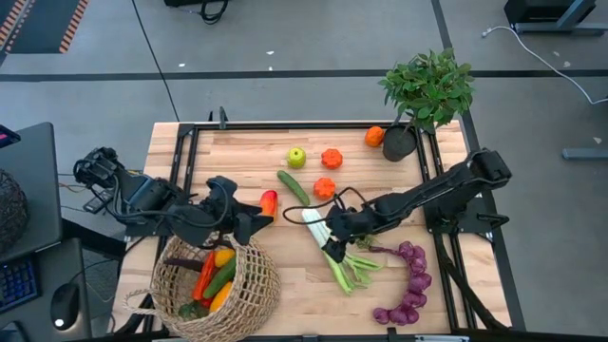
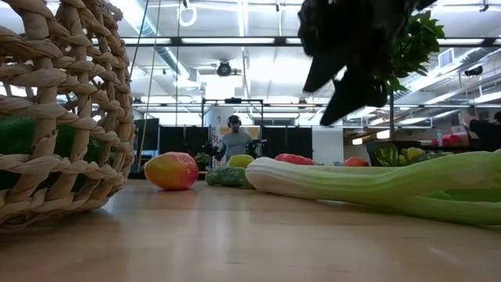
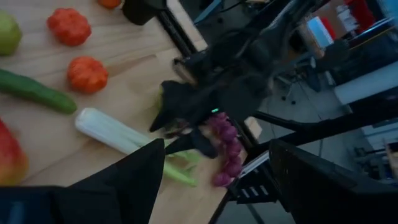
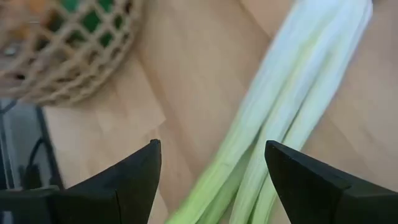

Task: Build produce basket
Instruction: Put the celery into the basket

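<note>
basket (image 1: 214, 290) sits at seven o'clock, produce inside. left gripper (image 1: 256, 224) hovers just past its rim, fingers wide, empty. right gripper (image 4: 211, 171) wide over the leek (image 1: 328, 245), seemingly not touching.

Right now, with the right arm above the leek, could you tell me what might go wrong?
1. The leek is long; if gripped near its white end by the right gripper, it could droop or swing.
2. The basket already holds produce, so the leek may stick out or tip over the rim.
3. The left gripper hovers near the basket, possibly in the way.
</note>
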Available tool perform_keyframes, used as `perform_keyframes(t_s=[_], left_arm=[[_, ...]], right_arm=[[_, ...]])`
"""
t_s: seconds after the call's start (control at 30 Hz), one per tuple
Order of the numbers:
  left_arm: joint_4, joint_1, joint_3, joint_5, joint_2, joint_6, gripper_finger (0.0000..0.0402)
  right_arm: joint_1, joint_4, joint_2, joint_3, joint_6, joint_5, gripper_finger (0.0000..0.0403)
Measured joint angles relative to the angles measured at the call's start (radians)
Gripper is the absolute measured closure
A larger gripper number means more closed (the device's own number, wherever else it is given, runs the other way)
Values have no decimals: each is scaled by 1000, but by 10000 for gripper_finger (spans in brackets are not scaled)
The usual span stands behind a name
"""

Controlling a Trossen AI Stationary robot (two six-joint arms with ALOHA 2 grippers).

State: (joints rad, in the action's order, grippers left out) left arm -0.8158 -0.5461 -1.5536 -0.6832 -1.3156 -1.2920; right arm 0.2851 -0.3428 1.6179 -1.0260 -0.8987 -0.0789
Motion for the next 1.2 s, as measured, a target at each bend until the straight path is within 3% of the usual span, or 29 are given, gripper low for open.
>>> perform_keyframes(t_s=[0.3,0.6,0.73,0.97,1.2], left_arm=[[75,-21,-17,33,2,56,108],[129,-69,-17,34,2,73,108],[129,-92,-17,35,2,74,108],[138,-111,-17,33,0,68,108],[161,-104,-18,8,0,65,108]], right_arm=[[-2,55,112,0,-78,-78,93],[-3,83,197,-1,-114,-86,38],[-3,99,212,-2,-105,-92,34],[-3,53,227,-4,-99,-121,86],[-6,44,227,-2,-49,-133,193]])
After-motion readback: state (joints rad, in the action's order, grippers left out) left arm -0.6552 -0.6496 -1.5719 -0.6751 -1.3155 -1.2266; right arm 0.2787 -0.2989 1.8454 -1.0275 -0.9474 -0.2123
